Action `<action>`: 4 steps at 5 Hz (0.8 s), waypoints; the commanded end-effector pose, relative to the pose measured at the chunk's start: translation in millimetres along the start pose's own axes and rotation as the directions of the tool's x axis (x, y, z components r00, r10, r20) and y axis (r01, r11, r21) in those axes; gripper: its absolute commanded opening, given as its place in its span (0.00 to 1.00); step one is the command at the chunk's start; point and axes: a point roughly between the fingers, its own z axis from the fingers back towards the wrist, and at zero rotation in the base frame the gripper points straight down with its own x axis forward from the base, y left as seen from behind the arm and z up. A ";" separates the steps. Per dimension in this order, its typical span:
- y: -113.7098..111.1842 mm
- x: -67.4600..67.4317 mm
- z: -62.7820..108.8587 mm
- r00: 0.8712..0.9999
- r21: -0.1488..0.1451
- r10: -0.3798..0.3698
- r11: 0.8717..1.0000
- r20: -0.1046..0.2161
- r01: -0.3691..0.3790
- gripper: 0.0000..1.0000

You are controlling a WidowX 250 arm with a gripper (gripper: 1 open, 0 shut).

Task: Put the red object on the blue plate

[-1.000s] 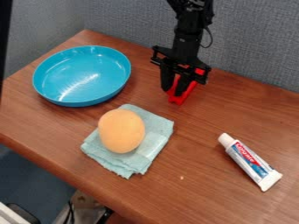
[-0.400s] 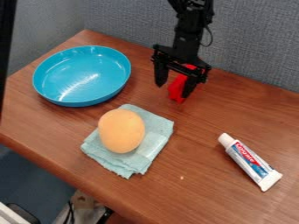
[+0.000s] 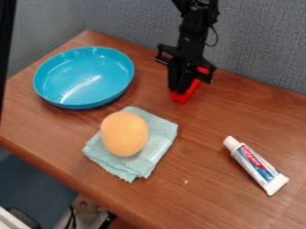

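The red object (image 3: 182, 90), a small bright red bar, stands at the back middle of the wooden table, its lower end on or just above the surface. My black gripper (image 3: 183, 79) comes straight down over it, fingers shut on its upper part. The blue plate (image 3: 84, 77) is a round turquoise dish at the back left, about a hand's width left of the gripper, with nothing in it.
An orange ball (image 3: 124, 132) rests on a pale teal cloth (image 3: 153, 148) in front of the gripper. A white toothpaste tube (image 3: 256, 164) lies at the front right. The table's front edge (image 3: 72, 179) runs diagonally below the cloth.
The fingers opened wide around the red object, then closed in on it. The arm stayed over the same spot.
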 end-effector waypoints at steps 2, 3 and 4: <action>7.7 4.8 11.6 0.999 0.022 0.007 1.000 0.037 -0.007 1.00; 6.7 5.8 7.9 0.999 0.018 0.006 1.000 0.037 -0.007 0.00; 4.2 5.2 7.3 0.999 0.021 0.004 1.000 0.046 -0.005 0.00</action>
